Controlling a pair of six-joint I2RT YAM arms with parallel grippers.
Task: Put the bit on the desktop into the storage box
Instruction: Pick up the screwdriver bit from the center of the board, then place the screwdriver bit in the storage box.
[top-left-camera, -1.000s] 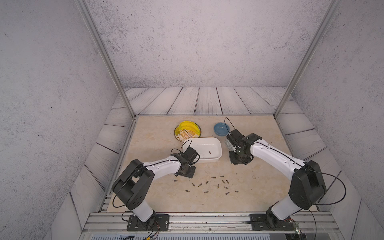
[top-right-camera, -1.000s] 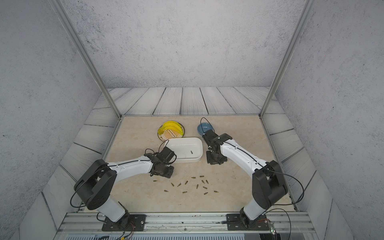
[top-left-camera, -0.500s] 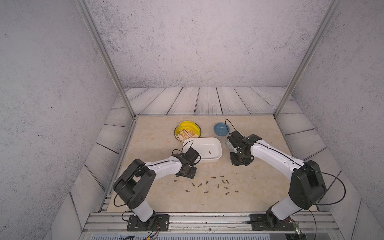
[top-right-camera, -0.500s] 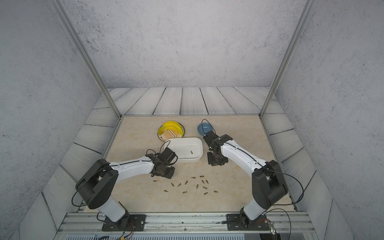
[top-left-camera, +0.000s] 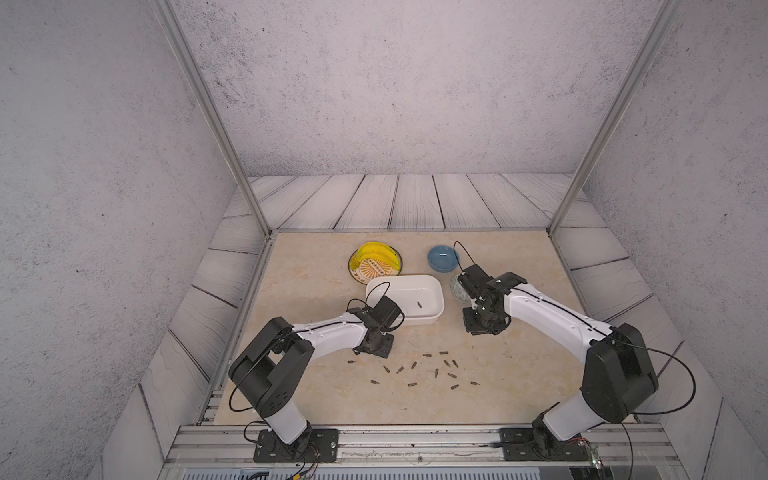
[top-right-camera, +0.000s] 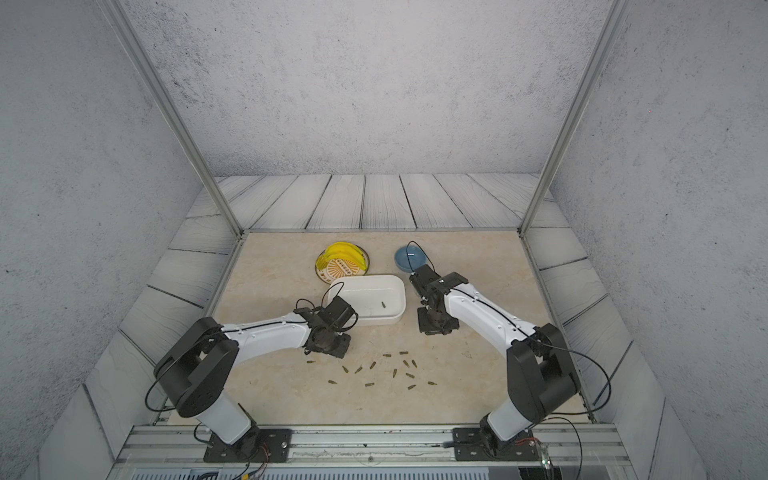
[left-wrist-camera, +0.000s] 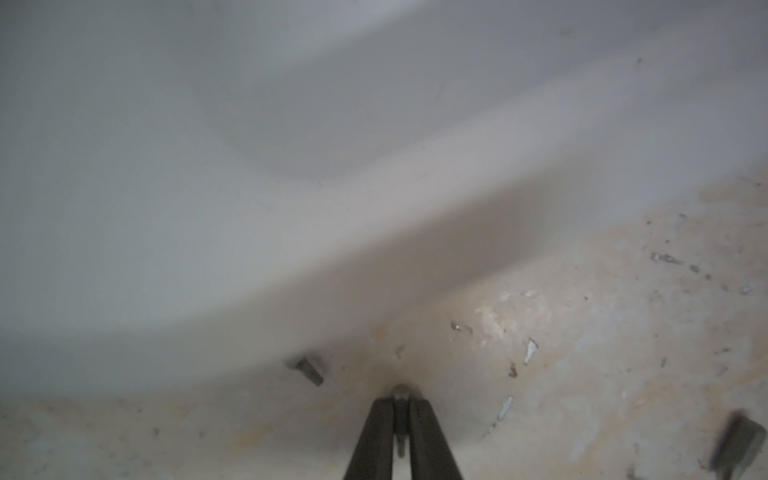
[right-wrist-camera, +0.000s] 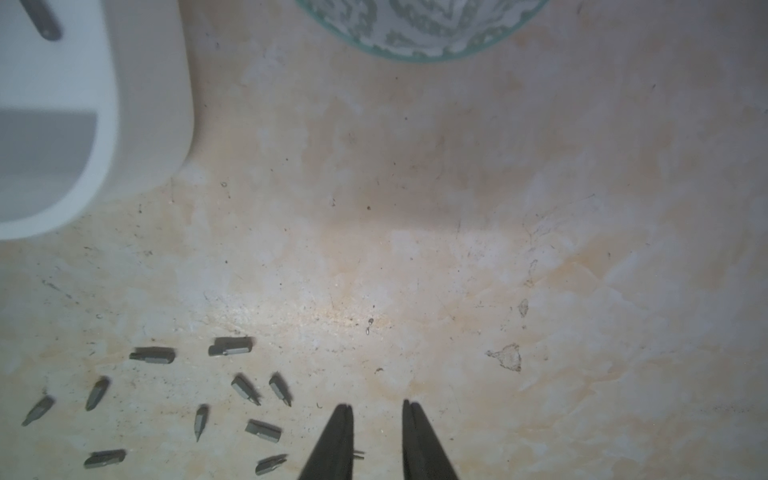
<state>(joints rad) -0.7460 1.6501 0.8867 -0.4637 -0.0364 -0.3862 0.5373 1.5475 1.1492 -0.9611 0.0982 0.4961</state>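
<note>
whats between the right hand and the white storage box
Only bare desktop: in the right wrist view nothing lies between the right hand and the storage box wall. The loose bits lie off to the side of that stretch.

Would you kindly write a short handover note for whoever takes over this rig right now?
Left gripper: shut on a bit, down at the desktop beside the storage box.
Right gripper: open and empty, over bare desktop on the box's right side.
Done: one other bit lies inside the storage box.
Left: drop the gripped bit into the box, then move the loose bits scattered on the desktop in front of it.
</note>
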